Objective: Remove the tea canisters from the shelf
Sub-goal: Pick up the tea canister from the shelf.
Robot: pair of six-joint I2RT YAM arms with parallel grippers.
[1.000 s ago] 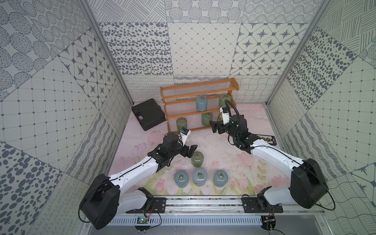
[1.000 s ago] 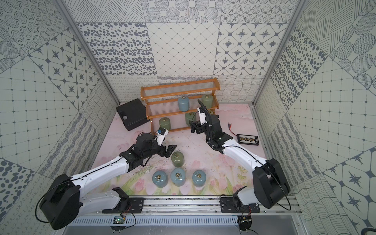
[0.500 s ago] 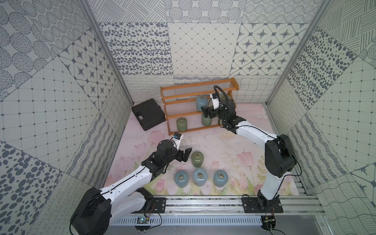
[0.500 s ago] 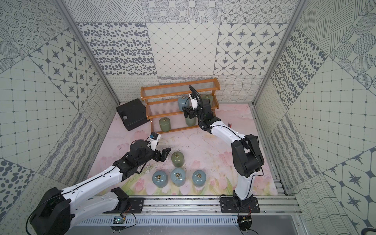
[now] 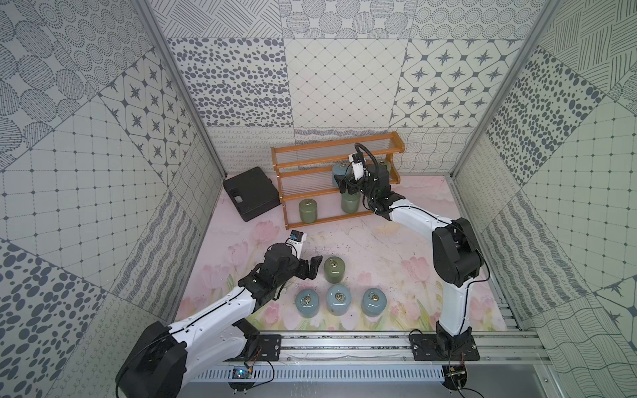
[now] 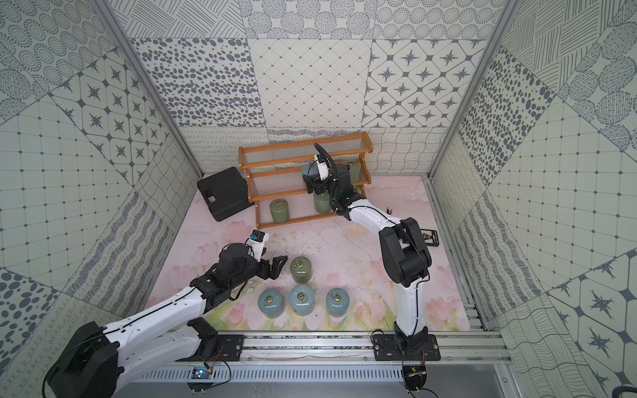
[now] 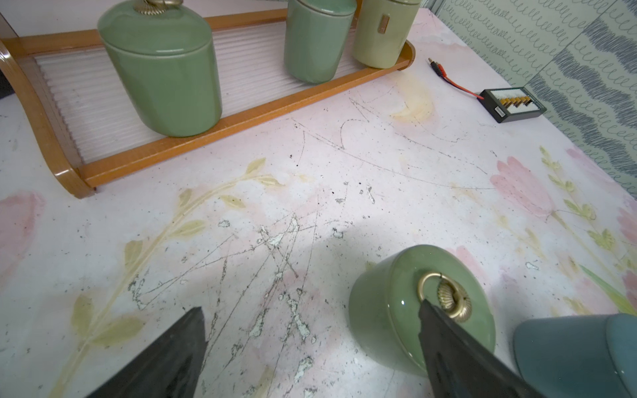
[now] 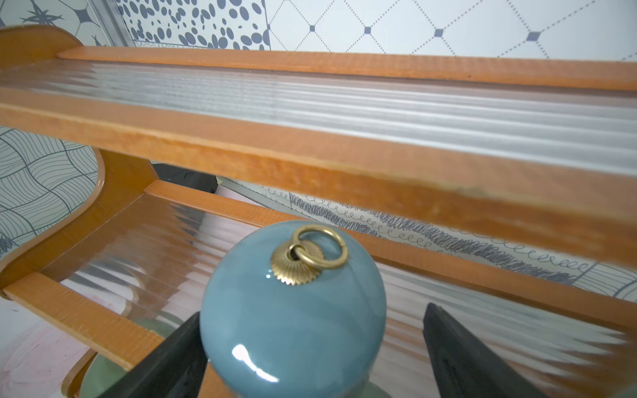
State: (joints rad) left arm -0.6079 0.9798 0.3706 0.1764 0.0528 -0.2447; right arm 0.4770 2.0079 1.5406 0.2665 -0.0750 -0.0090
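Tea canisters: location? (J.)

Four are off, standing on the counter, lower centre in both top views: three blue in a row, one green just above the row in frame. Five stand on the shelf, upper centre: two green on the lowest tier, the blue canister and a green one on the middle tier, the pale yellow canister at the right end of the lowest. (K.)

Grippers? (J.)

Right gripper spread, jaws either side of the blue canister, not closed on it. Left gripper spread, empty, just beside the green one on the counter. (K.)

Handling? (J.)

Judged: glazed ceramic, so stiff, slick, chippable, some weight. Grip the straight wall below the shoulder; the brass ring looks loose. Draw it out level, since the top tier's rail sits close above. (K.)
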